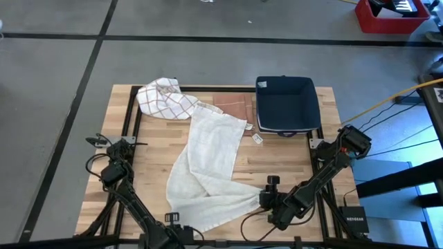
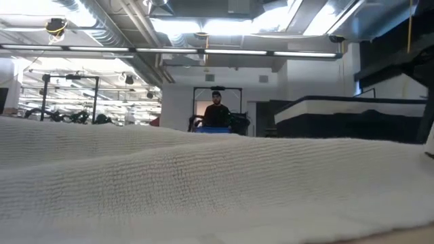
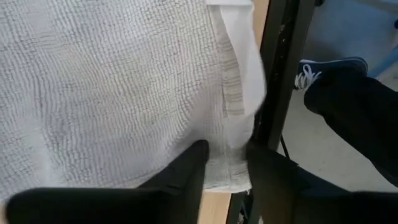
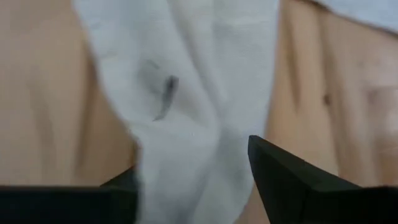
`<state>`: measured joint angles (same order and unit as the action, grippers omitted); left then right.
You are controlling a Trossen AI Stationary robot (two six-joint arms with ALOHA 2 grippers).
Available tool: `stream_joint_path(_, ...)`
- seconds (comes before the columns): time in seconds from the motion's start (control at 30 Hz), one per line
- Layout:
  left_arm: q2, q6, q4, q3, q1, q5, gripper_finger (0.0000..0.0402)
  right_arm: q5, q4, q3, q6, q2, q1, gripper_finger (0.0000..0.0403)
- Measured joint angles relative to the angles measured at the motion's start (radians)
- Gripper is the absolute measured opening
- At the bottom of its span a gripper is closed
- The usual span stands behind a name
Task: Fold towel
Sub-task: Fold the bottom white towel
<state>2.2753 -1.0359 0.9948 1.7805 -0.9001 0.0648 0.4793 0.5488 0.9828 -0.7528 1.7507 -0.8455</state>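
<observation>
A white towel (image 1: 211, 159) lies spread and rumpled down the middle of the wooden table, and it fills the low view (image 2: 203, 183). My left gripper (image 1: 177, 220) points straight down at the towel's near left corner. In the left wrist view the gripper (image 3: 227, 158) is open, one finger on each side of the hemmed edge (image 3: 233, 99). My right gripper (image 1: 265, 196) slants down at the towel's near right corner. It is open (image 4: 193, 180), with a bunched ridge of towel (image 4: 186, 93) running between its fingers. My left gripper comes from above, with its two fingers (image 3: 193, 165) astride the hemmed corner (image 3: 229, 168), which lies flat on the table at its near edge. I cannot tell whether the fingers touch the cloth. My right gripper's open fingers (image 4: 280, 174) flank the bunched cloth, and I cannot tell whether they touch it.
A red-checked towel (image 1: 165, 97) lies crumpled at the far left, with a brown mat (image 1: 232, 104) beside it. A navy bin (image 1: 287, 104) stands at the far right. Beyond the table's black frame (image 3: 280, 74) are a person's dark trouser leg (image 3: 354, 106) and shoe (image 3: 323, 67).
</observation>
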Motion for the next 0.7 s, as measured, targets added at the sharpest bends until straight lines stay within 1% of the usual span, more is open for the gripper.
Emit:
stream_joint_path(0.13, 0.0, -0.004, 0.007, 0.0, -0.004, -0.032, 0.0025, -0.211, 0.077, 0.04, -0.08, -0.028, -0.052, 0.0188)
stream_joint_path(0.17, 0.0, 0.004, 0.009, 0.0, -0.007, -0.04, 0.0014, -0.249, 0.085, 0.054, -0.09, -0.032, -0.07, 0.0188)
stream_joint_path(0.23, 0.0, 0.011, 0.011, 0.0, -0.014, -0.04, 0.001, -0.279, 0.09, 0.085, -0.103, -0.036, -0.106, 0.0188)
stream_joint_path(0.27, 0.001, 0.012, 0.011, 0.0, -0.015, -0.039, 0.0012, -0.272, 0.088, 0.102, -0.098, -0.037, -0.12, 0.0188)
stream_joint_path(0.3, 0.001, 0.014, 0.012, 0.0, -0.016, -0.038, 0.0013, -0.242, 0.086, 0.116, -0.081, -0.037, -0.132, 0.0188)
stream_joint_path(0.4, 0.001, 0.014, 0.012, 0.0, -0.015, -0.037, 0.0005, -0.08, 0.037, 0.128, -0.001, -0.036, -0.156, 0.0188)
stream_joint_path(0.47, 0.002, 0.011, 0.013, 0.0, -0.016, -0.036, 0.0004, -0.011, -0.016, 0.128, 0.084, -0.022, -0.159, 0.0188)
stream_joint_path(0.5, 0.002, 0.011, 0.013, 0.0, -0.016, -0.035, 0.0006, -0.011, -0.033, 0.128, 0.132, -0.01, -0.158, 0.0188)
stream_joint_path(0.57, 0.002, 0.011, 0.011, -0.001, -0.015, -0.036, 0.0008, -0.08, -0.043, 0.128, 0.205, 0.019, -0.156, 0.0188)
stream_joint_path(0.63, 0.002, 0.011, 0.011, -0.001, -0.016, -0.035, 0.0009, -0.132, -0.015, 0.128, 0.213, 0.052, -0.153, 0.0188)
stream_joint_path(0.7, 0.002, 0.014, 0.012, -0.001, -0.015, -0.035, 0.0007, -0.131, 0.034, 0.128, 0.209, 0.081, -0.143, 0.0188)
